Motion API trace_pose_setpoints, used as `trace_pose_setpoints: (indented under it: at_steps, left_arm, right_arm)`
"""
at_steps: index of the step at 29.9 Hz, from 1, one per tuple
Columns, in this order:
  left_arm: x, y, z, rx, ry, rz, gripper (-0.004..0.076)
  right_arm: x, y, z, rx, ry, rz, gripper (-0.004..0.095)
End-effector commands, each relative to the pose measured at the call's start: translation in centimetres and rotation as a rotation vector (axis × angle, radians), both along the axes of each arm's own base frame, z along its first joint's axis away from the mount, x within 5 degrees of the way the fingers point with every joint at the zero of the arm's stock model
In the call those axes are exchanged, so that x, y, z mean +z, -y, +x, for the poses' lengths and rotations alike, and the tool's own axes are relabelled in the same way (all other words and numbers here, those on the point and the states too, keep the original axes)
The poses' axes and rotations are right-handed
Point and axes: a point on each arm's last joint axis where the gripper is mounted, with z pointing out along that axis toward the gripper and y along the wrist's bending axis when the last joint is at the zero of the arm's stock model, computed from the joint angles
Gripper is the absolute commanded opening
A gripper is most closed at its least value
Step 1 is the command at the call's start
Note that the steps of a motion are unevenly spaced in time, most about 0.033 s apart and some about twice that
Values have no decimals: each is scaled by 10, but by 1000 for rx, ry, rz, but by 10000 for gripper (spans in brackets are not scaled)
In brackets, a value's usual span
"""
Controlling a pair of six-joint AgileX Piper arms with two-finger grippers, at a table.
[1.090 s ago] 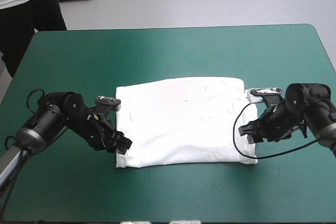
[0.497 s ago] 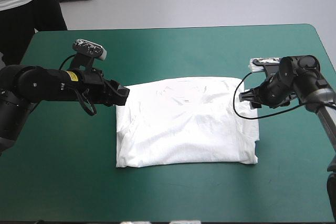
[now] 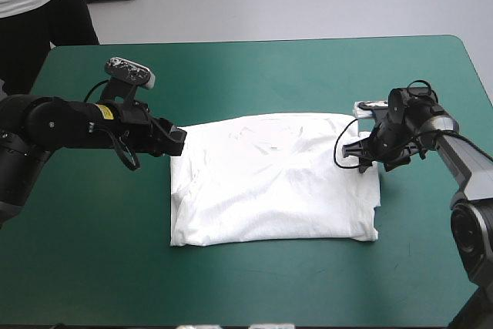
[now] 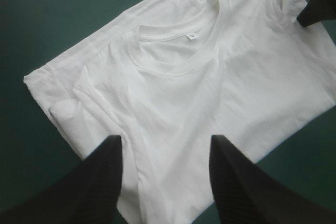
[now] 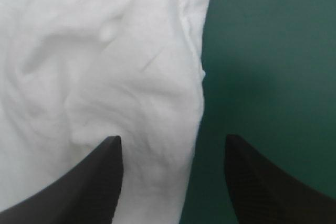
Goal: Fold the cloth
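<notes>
We see T-shirt (image 3: pixel 269 182) flat on teal-green cover (image 3: pixel 231 75), long axis running arm to arm. Left gripper (image 3: pixel 182 141) wide at far-left corner. Right gripper (image 3: pixel 354 161) wide, straddling right edge. We judge the right one nearer.

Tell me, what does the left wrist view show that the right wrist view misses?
Only the left wrist view: nearly the whole T-shirt, its collar and label, a tucked sleeve, and the right arm's jaws, a black tip at its far corner. Only the right wrist view: a close look at one wrinkled edge. Both: the white shirt, the teal-green cover, and that arm's own jaws standing open.
</notes>
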Motion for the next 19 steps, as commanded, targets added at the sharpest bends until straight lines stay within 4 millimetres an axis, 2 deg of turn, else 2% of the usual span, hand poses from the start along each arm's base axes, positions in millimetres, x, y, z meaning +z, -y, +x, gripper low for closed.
trace_pose_setpoints:
  at_steps: [1,4,7,11,12,16,19]
  left_arm:
    - [19,1,-9,-1,81,-56,377]
    - [19,1,-9,-1,81,-56,377]
    - [19,0,-10,-4,72,-52,377]
    - [18,0,-11,-7,60,-40,377]
    - [17,0,-11,-7,59,-39,377]
    - [17,0,-11,-8,56,-37,377]
    - [17,-1,-13,-11,47,-33,377]
  right_arm:
    - [10,2,5,-12,44,14,553]
    - [-1,1,8,-14,13,14,504]
    - [-8,1,10,-14,-17,13,362]
    - [-12,1,11,-14,-28,12,26]
    - [-11,0,11,-14,-26,12,-19]
    - [-1,-1,11,-16,-34,29,-13]
    - [15,-3,11,-26,-12,57,-13]
